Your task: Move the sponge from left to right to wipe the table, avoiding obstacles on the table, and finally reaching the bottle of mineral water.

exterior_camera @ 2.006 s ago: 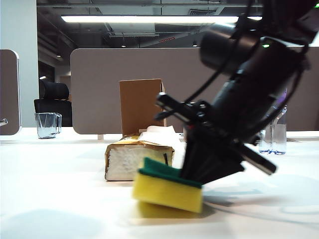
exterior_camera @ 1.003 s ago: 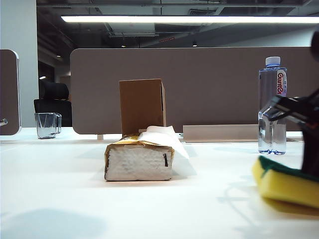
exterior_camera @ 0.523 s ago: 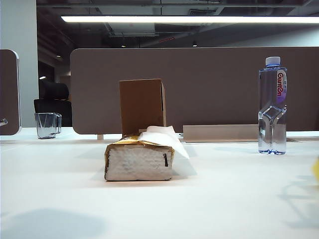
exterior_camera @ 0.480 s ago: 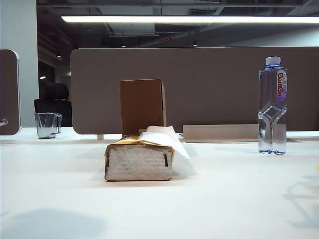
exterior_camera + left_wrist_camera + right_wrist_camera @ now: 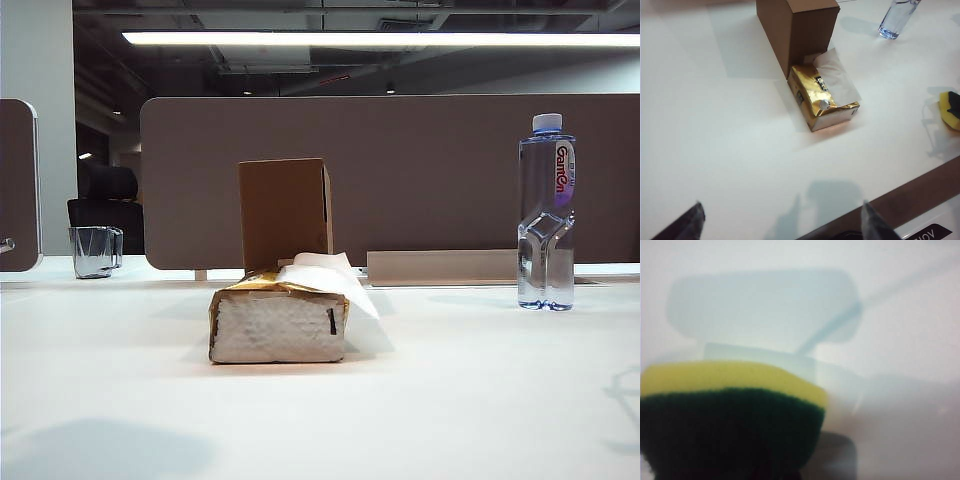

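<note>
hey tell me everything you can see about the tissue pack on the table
The tissue pack is a low block in shiny, crinkled gold wrapping, lying flat on the white table. White paper sticks out of its top, and one end shows white. It sits right against the foot of the upright brown cardboard box. No gripper touches it.

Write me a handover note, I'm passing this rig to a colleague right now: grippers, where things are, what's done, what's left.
Left gripper: open, hovering over the near table edge, holding nothing.
Right gripper: shut on the sponge, out of the exterior view; the left wrist view shows the sponge right of the obstacles.
Tissue pack and cardboard box stand mid-table; bottle of mineral water upright at far right.
Done: sponge is past both obstacles.
Left: bring it up to the bottle.
</note>
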`<control>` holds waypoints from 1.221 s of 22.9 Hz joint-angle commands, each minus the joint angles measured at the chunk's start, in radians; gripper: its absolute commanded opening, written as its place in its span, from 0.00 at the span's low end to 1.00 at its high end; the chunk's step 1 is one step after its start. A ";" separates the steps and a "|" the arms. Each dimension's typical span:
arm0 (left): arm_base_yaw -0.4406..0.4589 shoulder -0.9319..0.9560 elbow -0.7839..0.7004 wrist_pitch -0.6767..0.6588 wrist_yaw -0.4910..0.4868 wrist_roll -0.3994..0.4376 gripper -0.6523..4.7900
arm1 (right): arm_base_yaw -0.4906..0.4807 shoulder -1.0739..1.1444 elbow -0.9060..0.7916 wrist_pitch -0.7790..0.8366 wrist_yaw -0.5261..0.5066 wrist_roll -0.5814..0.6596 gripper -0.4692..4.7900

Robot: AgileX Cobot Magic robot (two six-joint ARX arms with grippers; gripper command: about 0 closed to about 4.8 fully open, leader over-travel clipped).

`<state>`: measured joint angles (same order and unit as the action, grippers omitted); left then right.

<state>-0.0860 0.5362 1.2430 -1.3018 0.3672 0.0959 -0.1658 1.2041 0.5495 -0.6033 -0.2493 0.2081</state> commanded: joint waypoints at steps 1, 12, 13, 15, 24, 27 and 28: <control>0.000 0.000 0.003 0.010 0.005 -0.002 0.86 | -0.006 0.008 -0.015 -0.016 0.113 -0.006 0.07; 0.000 0.000 0.003 0.005 0.042 0.001 0.86 | -0.006 0.026 -0.014 0.092 0.087 -0.003 0.07; 0.000 0.000 0.003 0.004 0.042 0.001 0.86 | -0.006 0.028 -0.014 0.102 0.087 -0.003 0.07; 0.000 0.000 0.003 -0.002 0.049 0.001 0.86 | -0.006 0.040 -0.013 0.121 0.087 0.000 0.07; 0.000 0.000 0.003 -0.011 0.131 0.001 0.86 | 0.002 0.208 0.049 0.187 0.063 0.001 0.07; 0.000 0.000 0.003 -0.020 0.135 0.001 0.86 | 0.019 0.234 0.072 0.215 0.064 0.007 0.07; 0.000 0.000 0.003 -0.021 0.135 0.001 0.86 | 0.025 0.242 0.079 0.225 0.064 0.010 0.07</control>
<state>-0.0856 0.5362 1.2430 -1.3254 0.4950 0.0963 -0.1490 1.4109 0.6415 -0.3607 -0.2619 0.2123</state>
